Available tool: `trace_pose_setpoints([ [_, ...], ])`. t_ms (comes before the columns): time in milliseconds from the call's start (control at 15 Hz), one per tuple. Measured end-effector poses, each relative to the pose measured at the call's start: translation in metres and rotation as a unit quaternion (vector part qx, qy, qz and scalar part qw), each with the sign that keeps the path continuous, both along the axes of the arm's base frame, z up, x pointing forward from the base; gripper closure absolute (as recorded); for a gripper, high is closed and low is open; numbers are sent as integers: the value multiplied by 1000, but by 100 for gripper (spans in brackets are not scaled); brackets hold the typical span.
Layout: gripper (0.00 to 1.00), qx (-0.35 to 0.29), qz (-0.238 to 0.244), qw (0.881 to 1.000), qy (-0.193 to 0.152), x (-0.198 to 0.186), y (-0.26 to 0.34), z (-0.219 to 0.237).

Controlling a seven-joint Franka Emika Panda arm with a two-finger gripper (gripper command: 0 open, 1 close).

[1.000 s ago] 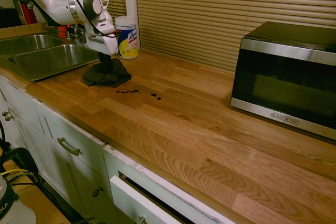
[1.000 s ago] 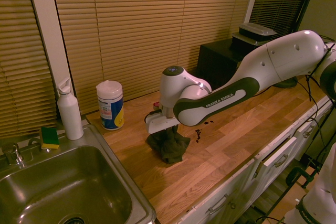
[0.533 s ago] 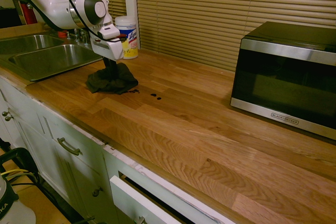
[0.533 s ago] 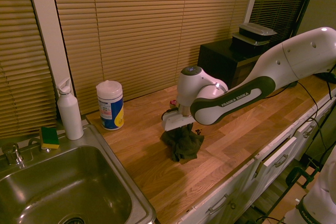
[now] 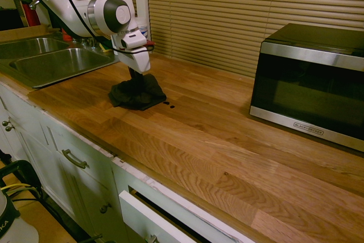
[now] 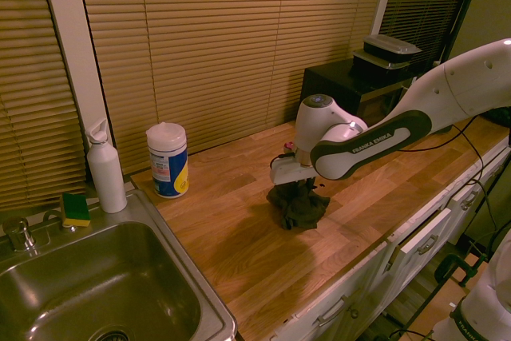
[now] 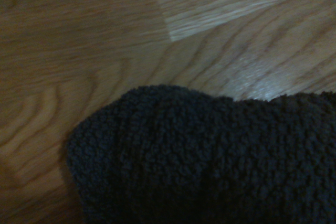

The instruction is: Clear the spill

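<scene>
A dark grey-black cloth (image 5: 136,96) lies bunched on the wooden counter (image 5: 227,140), and my gripper (image 5: 135,78) points straight down into it, shut on its top. From the other side the cloth (image 6: 297,207) sits under the gripper (image 6: 297,187). Of the spill (image 5: 169,104), two tiny dark drops show on the wood just right of the cloth's edge; the rest is hidden under the cloth. The wrist view is filled by the cloth's nubby surface (image 7: 210,161) against bare wood grain.
A steel microwave (image 5: 310,81) stands at the counter's right. The double sink (image 5: 51,64) is at the left end. A wipes canister (image 6: 168,160), a white bottle (image 6: 106,169) and a sponge (image 6: 76,209) stand by the blinds near the sink.
My gripper has dragged the cloth along the counter away from the sink, over the dark streak, which no longer shows. The cloth's edge now lies close to the two drops.
</scene>
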State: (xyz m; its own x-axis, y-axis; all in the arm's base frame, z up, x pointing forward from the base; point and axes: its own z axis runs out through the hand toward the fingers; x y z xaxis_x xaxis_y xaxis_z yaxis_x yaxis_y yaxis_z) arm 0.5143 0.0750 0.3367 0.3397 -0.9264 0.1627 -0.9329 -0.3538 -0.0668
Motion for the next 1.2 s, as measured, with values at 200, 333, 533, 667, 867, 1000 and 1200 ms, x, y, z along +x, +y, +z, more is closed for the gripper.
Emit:
trace_pose_setpoints([
  [200, 100, 3, -29, 1000, -8, 3, -43, -1],
  [333, 100, 6, -44, 999, -16, 4, -70, -2],
  [533, 100, 13, -66, 997, -25, 3, -101, -4],
  [667, 100, 20, -81, 996, -33, 0, -126, -5],
  [867, 100, 20, -82, 996, -34, 0, -128, -5],
  [1000, 100, 20, -82, 996, -34, 0, -128, -5],
  [1200, 100, 20, -82, 996, -34, 0, -128, -5],
])
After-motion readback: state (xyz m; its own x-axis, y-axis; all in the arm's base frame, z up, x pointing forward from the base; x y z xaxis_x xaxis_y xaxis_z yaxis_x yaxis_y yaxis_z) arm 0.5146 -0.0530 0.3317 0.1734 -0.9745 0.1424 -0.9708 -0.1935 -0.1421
